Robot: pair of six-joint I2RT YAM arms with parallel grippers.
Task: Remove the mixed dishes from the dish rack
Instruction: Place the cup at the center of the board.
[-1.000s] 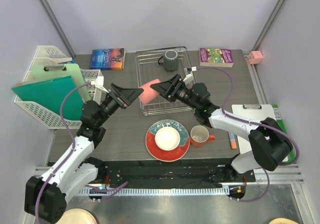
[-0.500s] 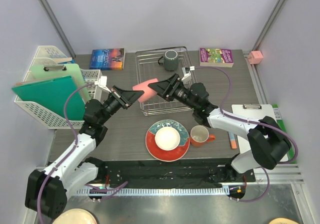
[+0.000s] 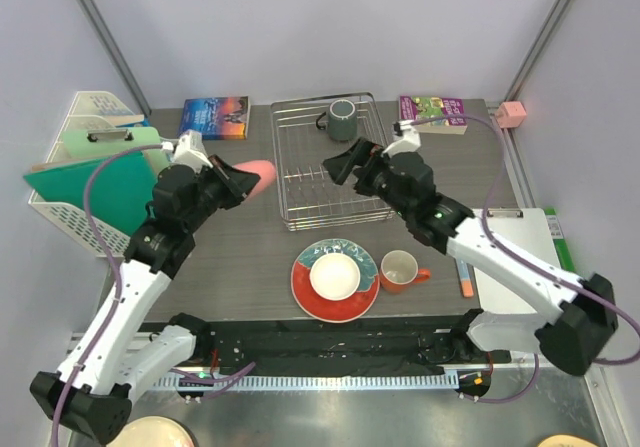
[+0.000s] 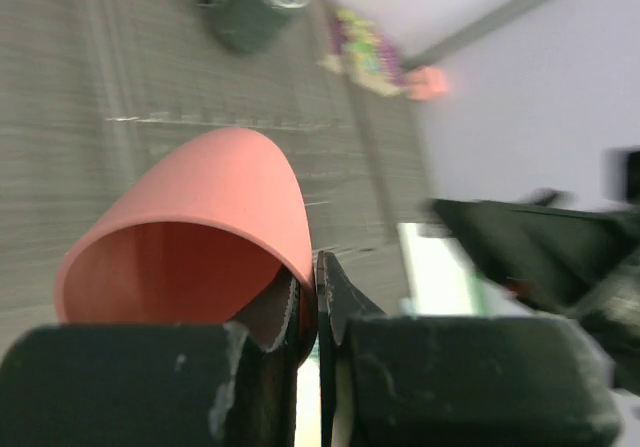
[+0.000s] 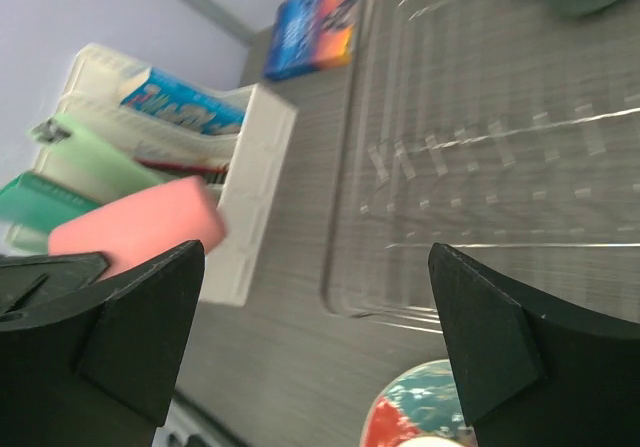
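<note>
Just left of the silver wire dish rack [image 3: 300,223], up in the air over the dark wood-look table [image 3: 245,257], the smooth pink cup with no handle [image 3: 259,174] now hangs from the left gripper [image 3: 238,181]. A second ago the cup was between both grippers, over the rack's front left corner. Since then the left gripper has squeezed tight on the cup's rim, with one finger inside and one outside. The right gripper [image 3: 340,162] has let go. Its black fingers are spread wide with nothing between them, and it has pulled back over the rack. So the cup has been passed across, and I think the left arm's job now is to set it down on the table.

Only the dark grey mug [image 3: 342,119] sits in the rack, at the far side. The round teal plate with a red-orange rim [image 3: 305,289] lies on the table in front of the rack. A small pale bowl [image 3: 334,277] sits on it, and an orange mug [image 3: 400,269] stands just beside it. Most of the unloading looks done.

The cup is round, wide at the mouth and curved at the bottom, with a dull, soft look. The rack is made of thin shiny wires you can see through. The mugs and the plate look hard and glossy.
</note>
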